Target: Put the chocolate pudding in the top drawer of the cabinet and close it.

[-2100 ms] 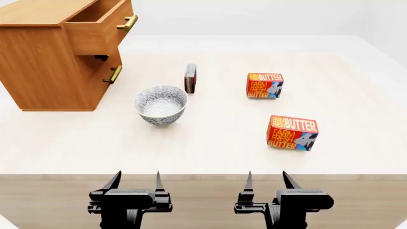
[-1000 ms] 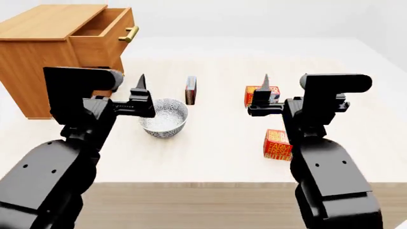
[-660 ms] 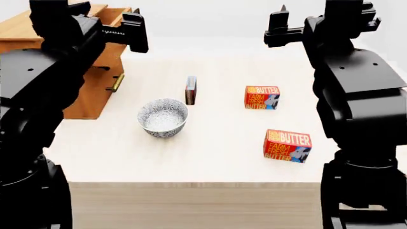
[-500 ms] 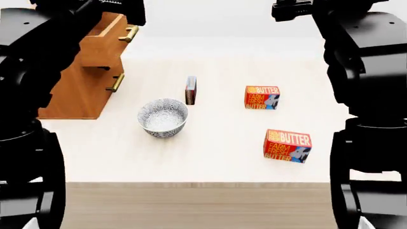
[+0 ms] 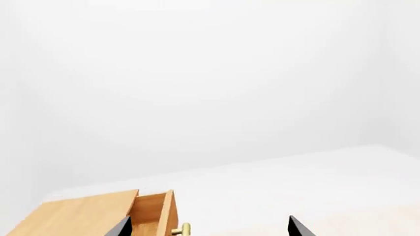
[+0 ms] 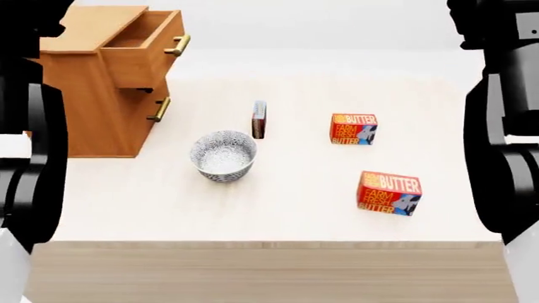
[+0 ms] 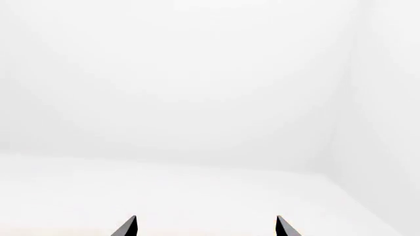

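Observation:
The chocolate pudding stands on edge on the table, a thin box with a dark end, right of the cabinet. The top drawer is pulled open and looks empty; its brass handle faces the table. In the left wrist view the left gripper is open and empty, high above the cabinet and the open drawer. The right gripper is open and empty, facing white wall. Both grippers are raised out of the head view; only the arms show at its sides.
A patterned grey bowl sits just in front of the pudding. Two red "Farm Fresh Butter" boxes lie to the right. The lower drawer's handle shows below the open drawer. The table's front edge is near.
Both arms have risen from in front of the table to high at the sides, lifting the grippers out of the head view. The objects on the table have not moved.

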Available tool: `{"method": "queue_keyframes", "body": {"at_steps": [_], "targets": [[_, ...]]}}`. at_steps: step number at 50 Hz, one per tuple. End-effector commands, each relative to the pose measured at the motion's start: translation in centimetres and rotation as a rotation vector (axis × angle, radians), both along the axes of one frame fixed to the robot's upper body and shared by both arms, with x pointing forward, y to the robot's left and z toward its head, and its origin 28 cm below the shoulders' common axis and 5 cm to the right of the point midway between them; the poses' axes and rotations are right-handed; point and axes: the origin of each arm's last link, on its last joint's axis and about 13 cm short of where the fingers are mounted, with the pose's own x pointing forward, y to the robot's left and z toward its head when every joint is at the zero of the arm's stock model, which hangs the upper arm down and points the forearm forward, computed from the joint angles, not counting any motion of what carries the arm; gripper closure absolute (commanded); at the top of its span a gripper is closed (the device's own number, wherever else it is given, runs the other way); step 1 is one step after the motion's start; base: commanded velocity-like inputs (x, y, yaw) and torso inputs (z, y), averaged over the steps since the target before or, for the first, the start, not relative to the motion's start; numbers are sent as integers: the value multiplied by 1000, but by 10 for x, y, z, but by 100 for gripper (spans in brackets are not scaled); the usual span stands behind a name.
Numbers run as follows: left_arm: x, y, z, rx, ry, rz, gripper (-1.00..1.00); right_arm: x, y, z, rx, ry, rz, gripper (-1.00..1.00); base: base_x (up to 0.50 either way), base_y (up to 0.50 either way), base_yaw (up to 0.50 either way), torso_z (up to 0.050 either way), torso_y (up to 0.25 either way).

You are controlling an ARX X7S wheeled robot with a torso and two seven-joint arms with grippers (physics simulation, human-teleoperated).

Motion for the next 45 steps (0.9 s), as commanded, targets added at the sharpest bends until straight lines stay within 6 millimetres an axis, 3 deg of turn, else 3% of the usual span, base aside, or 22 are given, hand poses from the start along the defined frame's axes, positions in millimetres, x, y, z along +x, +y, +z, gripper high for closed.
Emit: {"method": "queue_keyframes", "body": {"at_steps": [1, 24, 30, 45], "targets": [[-2, 7, 14, 1, 4, 42, -100, 3, 2, -3, -19, 46, 9, -100, 0, 500, 0, 0, 0], [-3, 8, 16, 25, 1, 58, -100, 1, -4, -5, -15, 81, 38, -100, 0, 500, 0, 0, 0], [-3, 6, 15, 30, 5, 52, -100, 0, -5, -2, 13, 68, 29, -100, 0, 0, 0, 0, 0], [-5, 3, 22, 39, -10, 46, -100, 1, -6, -4, 34, 70, 29, -100, 357, -24, 0, 0, 0]]}}
